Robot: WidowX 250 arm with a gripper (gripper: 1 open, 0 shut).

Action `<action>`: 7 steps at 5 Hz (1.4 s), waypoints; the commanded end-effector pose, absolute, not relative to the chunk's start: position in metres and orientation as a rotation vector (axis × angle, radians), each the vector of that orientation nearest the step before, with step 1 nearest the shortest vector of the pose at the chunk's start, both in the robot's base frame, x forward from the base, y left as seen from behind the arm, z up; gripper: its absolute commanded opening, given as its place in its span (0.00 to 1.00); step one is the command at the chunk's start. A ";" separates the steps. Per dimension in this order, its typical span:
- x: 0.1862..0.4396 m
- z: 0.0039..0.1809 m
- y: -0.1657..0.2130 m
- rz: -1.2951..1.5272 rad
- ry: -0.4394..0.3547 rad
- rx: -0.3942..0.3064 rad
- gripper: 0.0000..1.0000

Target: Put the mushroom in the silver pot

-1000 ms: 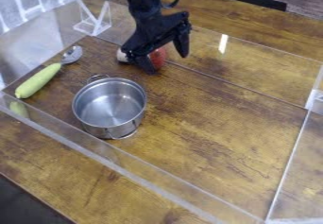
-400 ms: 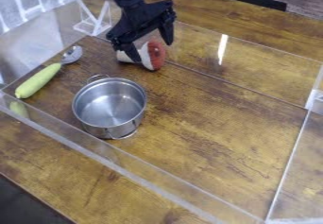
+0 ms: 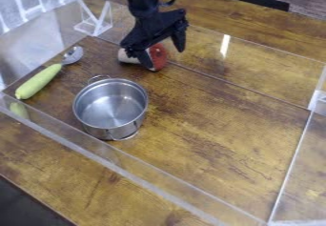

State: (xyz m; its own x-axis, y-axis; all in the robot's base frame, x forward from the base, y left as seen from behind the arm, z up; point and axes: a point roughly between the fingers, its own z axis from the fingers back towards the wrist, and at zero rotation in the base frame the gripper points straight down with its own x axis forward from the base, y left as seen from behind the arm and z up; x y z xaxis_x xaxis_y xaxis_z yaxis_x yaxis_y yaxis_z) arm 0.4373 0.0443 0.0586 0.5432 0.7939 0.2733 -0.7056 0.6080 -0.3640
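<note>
The mushroom (image 3: 154, 57), with a red cap and a pale stem end, lies on the wooden table at the back, left of centre. My black gripper (image 3: 154, 49) reaches down over it from above, open, with one finger on each side of the cap. I cannot tell whether the fingers touch it. The silver pot (image 3: 111, 106) stands upright and empty nearer the front left, well apart from the gripper.
A metal spoon with a thick yellow-green handle lies at the left. Clear plastic walls (image 3: 192, 194) fence the work area at the front and right. A white wire rack (image 3: 91, 18) stands at the back left.
The gripper swung slightly left and back again over the mushroom, staying open. The mushroom, pot and spoon have kept their places.
</note>
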 end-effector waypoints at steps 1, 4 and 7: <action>0.449 0.084 0.034 0.776 -0.493 -0.256 0.00; 0.414 0.121 0.054 0.796 -0.553 -0.238 0.00; 0.347 0.109 0.075 0.951 -0.589 -0.103 0.00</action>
State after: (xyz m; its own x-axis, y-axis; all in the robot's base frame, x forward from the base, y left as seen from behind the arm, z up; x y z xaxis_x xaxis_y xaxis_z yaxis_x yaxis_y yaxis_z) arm 0.3430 0.0759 0.0835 0.4639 0.8010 0.3783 -0.7629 0.5783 -0.2891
